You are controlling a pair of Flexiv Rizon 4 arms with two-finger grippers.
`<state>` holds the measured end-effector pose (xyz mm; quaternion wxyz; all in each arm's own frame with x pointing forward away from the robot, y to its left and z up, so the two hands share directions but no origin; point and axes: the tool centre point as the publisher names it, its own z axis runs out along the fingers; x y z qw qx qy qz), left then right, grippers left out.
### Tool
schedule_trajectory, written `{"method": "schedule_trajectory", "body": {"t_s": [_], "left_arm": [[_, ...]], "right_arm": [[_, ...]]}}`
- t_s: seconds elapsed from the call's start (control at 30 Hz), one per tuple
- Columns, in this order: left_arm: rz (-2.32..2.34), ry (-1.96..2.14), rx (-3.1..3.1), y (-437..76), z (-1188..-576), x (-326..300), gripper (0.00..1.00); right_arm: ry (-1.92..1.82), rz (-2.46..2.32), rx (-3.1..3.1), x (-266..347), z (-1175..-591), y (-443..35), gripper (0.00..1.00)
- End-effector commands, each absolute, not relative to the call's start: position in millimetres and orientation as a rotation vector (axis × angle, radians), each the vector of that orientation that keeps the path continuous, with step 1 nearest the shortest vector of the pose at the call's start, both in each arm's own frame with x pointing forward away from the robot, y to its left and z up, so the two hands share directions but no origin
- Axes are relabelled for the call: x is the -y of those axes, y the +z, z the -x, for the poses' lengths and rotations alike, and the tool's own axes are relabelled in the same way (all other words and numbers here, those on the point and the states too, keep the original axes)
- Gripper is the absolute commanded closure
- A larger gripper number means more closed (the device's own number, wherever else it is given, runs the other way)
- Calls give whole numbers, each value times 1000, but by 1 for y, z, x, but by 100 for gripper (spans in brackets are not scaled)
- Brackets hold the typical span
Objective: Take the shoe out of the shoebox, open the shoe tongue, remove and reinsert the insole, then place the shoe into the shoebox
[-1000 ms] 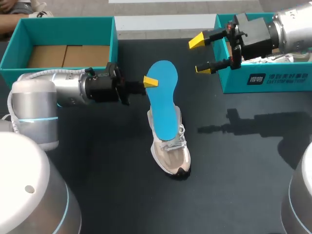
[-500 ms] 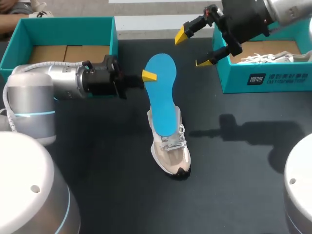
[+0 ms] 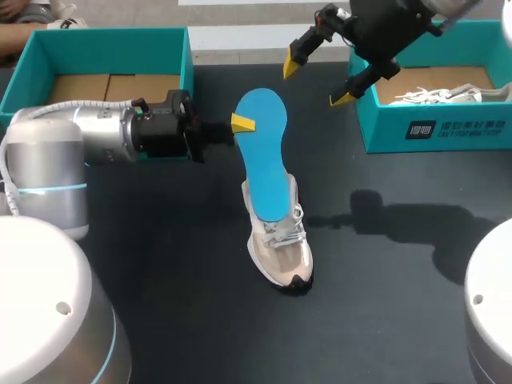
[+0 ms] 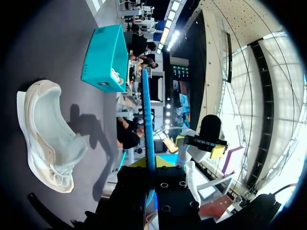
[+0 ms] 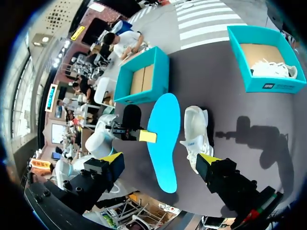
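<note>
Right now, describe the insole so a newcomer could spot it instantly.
On the dark table, find the white sneaker in the middle. Just above it the left tool grips the insole by its edge: the only flat, bright blue, foot-shaped sheet.

The shoe (image 3: 278,248) stands mid-table with the blue insole (image 3: 266,152) held in the air above it, and the left gripper (image 3: 240,124), clamped on the insole's edge, bars that side with its arm. Bare table (image 3: 384,304) lies open to the shoe's right as far as the shoebox (image 3: 448,132) wall, and in front too. The right gripper (image 3: 316,76) (fingers spread) hangs between insole top and shoebox, leaving narrow gaps.
</note>
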<state>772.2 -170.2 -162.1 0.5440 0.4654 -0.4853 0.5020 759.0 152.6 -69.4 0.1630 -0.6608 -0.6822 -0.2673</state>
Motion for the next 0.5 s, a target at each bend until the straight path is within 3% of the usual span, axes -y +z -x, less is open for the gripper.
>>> {"method": "schedule_trajectory", "body": {"t_s": [0.03,0.5], "left_arm": [[-1106,1193,1152,-162,-771,170,100],[-1106,1193,1152,-162,-771,170,100]], "right_arm": [[-576,2115,2274,-174,-761,-75,0],[-489,2231,2391,-187,-762,-87,0]]}}
